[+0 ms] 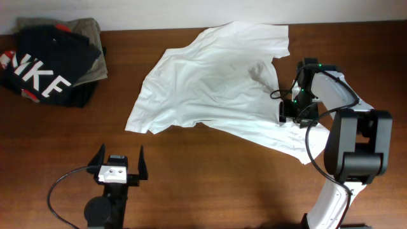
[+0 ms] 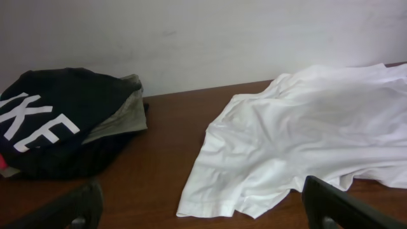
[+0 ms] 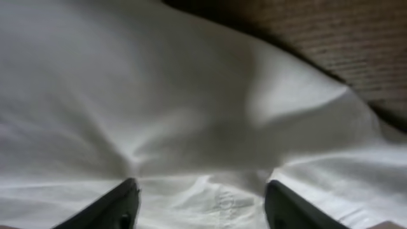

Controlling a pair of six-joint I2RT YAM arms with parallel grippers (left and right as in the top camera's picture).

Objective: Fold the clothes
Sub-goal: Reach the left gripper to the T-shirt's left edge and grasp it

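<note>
Clearly the folding is hardly begun. The shirt (image 1: pixel 203 83) lies open and crumpled on the counter (image 1: pixel 210 184), in the middle and toward the right side. One sleeve points to the front left, and the far hem is pushed up at the back edge. I see no clean fold in it; all the folds are left to do, and probably the cloth needs smoothing first.

The right claw (image 1: pixel 284 113) is down on the right part of the shirt. In its wrist view the two fingers (image 3: pixel 121 207) stand partly apart and touch the cloth, with a small ridge of fabric between them. Nothing is pinched yet, so I judge it released, about to take a hold.

The left claw (image 1: pixel 119 154) is at the front of the counter, apart from the shirt, fully spread and empty.
</note>
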